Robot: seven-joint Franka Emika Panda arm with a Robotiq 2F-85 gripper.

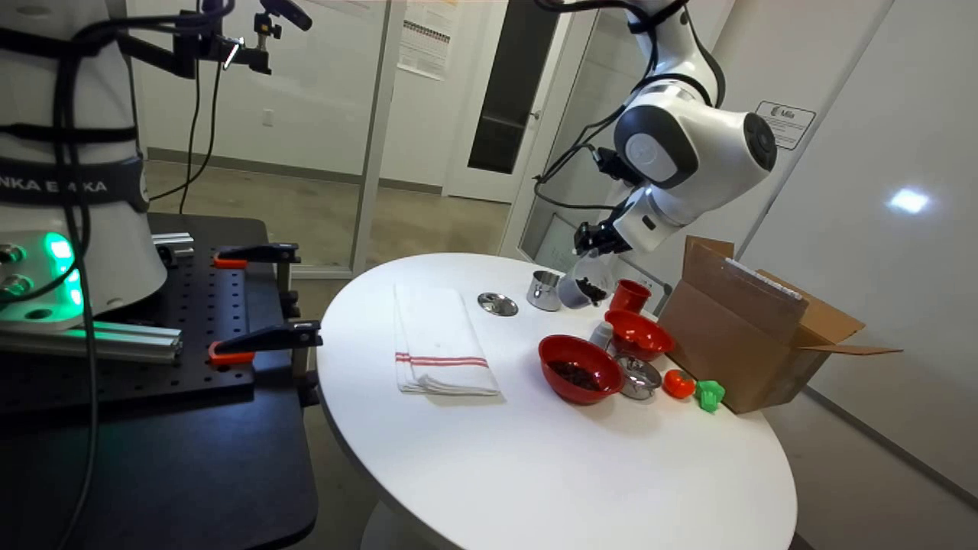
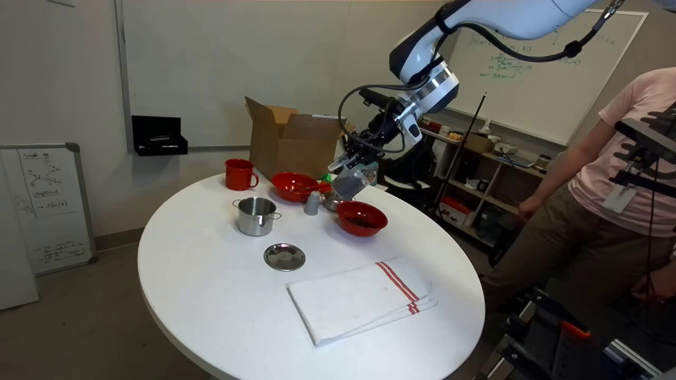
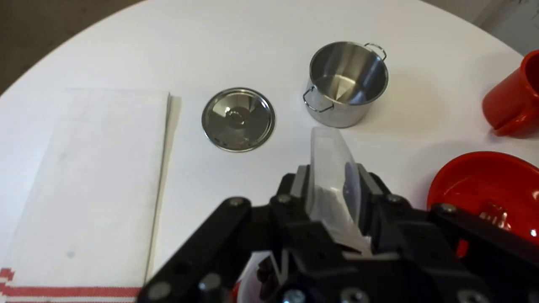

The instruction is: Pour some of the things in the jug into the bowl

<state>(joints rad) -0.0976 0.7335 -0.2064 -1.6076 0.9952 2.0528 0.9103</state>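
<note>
One person (image 2: 594, 195), well apart from the gripper (image 3: 332, 181), appears only in an exterior view; the gripper grasps the tilted jug (image 2: 347, 184), with the red bowl (image 1: 573, 347) below.

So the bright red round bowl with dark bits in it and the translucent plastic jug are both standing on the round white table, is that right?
Not the translucent plastic jug: the end effector holds it up off the round white table, as both exterior views show. The bright red round bowl with dark bits does stand there.

White arm (image 1: 720, 141), looping black cables (image 2: 533, 58), black gripper (image 3: 332, 179).
</note>
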